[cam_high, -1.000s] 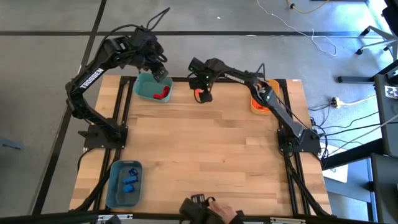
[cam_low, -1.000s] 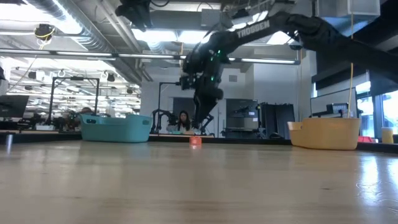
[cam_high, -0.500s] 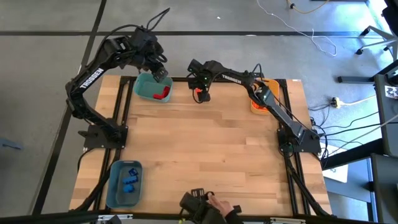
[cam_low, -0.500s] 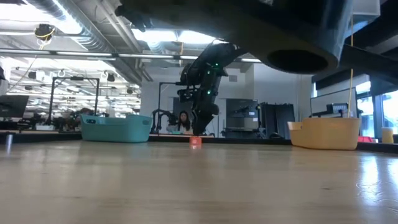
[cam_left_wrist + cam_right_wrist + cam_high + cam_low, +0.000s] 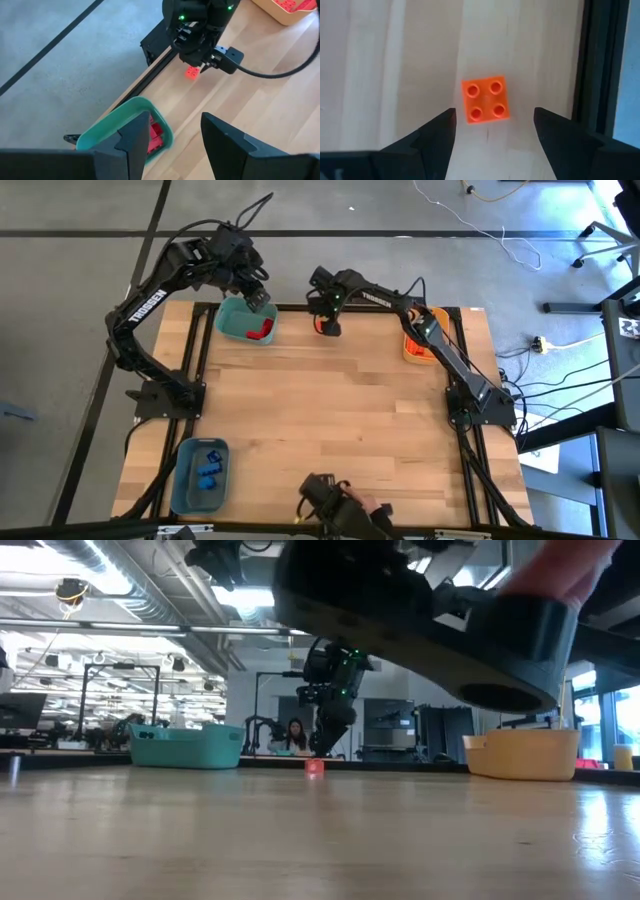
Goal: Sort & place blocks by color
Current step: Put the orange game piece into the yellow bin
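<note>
The right gripper (image 5: 492, 130), fingers spread and empty, hovered over an orange block (image 5: 485, 99) beside the teal bin (image 5: 238, 323); the left gripper (image 5: 172, 135), parted and empty, hung above that bin.

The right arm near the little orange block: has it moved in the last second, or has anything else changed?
The right gripper, open, has come down a little and now hangs over the orange block, not gripping it. At the near edge, a person's hand with a dark device has shifted right. The block, the left gripper over the teal bin, and the other bins stayed put.
</note>
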Robot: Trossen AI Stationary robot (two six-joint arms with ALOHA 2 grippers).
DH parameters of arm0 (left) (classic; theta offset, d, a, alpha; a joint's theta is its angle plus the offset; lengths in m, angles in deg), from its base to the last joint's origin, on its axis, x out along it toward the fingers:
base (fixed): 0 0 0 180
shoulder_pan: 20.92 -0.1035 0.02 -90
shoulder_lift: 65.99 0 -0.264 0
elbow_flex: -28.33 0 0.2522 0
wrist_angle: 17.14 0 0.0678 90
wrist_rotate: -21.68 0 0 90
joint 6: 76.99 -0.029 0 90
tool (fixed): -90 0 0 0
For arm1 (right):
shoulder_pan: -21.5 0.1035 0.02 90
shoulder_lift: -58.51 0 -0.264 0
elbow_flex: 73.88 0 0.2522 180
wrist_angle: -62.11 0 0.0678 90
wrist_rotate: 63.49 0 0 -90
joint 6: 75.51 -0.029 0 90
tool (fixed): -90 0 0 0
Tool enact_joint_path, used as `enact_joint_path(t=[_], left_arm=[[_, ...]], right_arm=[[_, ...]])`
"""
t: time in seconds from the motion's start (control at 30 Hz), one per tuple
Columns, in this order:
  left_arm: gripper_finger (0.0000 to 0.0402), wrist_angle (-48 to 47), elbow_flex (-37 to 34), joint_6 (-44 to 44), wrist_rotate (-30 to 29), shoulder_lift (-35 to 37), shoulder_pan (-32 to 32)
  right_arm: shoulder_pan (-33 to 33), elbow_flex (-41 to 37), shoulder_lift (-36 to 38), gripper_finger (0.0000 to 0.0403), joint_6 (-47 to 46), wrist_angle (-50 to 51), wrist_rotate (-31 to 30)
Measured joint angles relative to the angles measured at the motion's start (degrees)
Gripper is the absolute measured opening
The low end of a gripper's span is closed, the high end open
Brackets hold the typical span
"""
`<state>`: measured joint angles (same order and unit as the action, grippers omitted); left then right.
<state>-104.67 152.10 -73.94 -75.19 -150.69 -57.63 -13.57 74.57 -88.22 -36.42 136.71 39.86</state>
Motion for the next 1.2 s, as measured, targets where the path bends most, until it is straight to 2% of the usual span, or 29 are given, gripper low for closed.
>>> enact_joint_path(t=[0.1, 0.3, 0.93, 1.03, 1.2], left_arm=[[0.0169, 0.0, 0.0, 0.0, 0.1, 0.0, 0.0], [0.0169, 0.0, 0.0, 0.0, 0.1, 0.0, 0.0], [0.0169, 0.0, 0.0, 0.0, 0.6, 0.0, 0.0], [0.0169, 0.0, 0.0, 0.0, 0.6, 0.0, 0.0], [0.0169, 0.0, 0.0, 0.0, 0.6, 0.0, 0.0]], right_arm=[[-0.5, 0.0, -0.1, 0.0268, 0.0, 0.3, 0.3], [-2.0, -0.1, -1.4, 0.0262, 0.3, 0.8, 9.1], [-2.3, -0.1, -1.2, 0.0241, 2.9, 0.4, 9.4], [-2.3, -0.1, -1.2, 0.0221, 1.6, 1.3, 9.2], [-2.3, -0.1, -1.2, 0.0158, 0.0, 1.7, 7.8]])
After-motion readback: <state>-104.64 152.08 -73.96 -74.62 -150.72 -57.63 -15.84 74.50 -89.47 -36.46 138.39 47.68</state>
